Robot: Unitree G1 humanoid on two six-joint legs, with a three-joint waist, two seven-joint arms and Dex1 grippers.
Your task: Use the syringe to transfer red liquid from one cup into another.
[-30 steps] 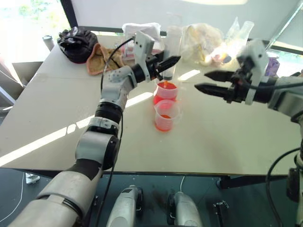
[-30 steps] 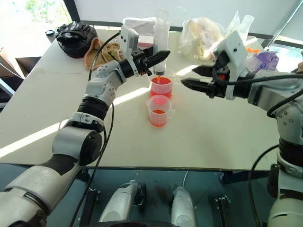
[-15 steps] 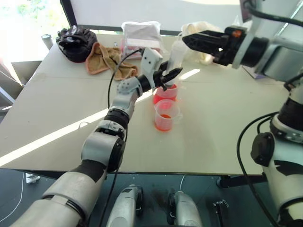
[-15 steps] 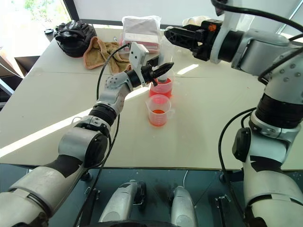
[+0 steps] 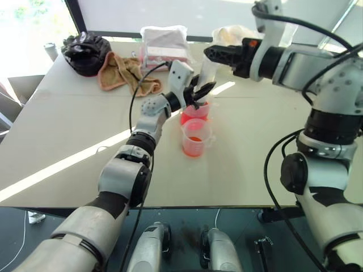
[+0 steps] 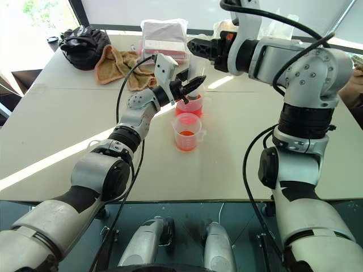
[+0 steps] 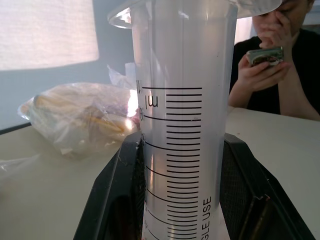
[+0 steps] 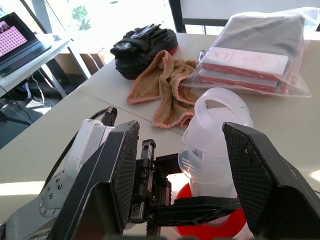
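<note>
— Looking across the table (image 5: 68, 130): which arm has the syringe (image 6: 195, 71)?

— Left gripper (image 6: 191, 86), fingers clamped on the barrel, holding it upright with its lower end in the larger beaker (image 6: 190, 105) of red liquid (image 5: 190, 117).

— And the right gripper (image 5: 211, 54)?

— Fingers spread wide, either side of the plunger ring (image 8: 220, 107) at the top, gripping nothing.

— The smaller beaker (image 5: 195, 137)?

— Just beside the big one, nearer us, a little red in the bottom.
</note>
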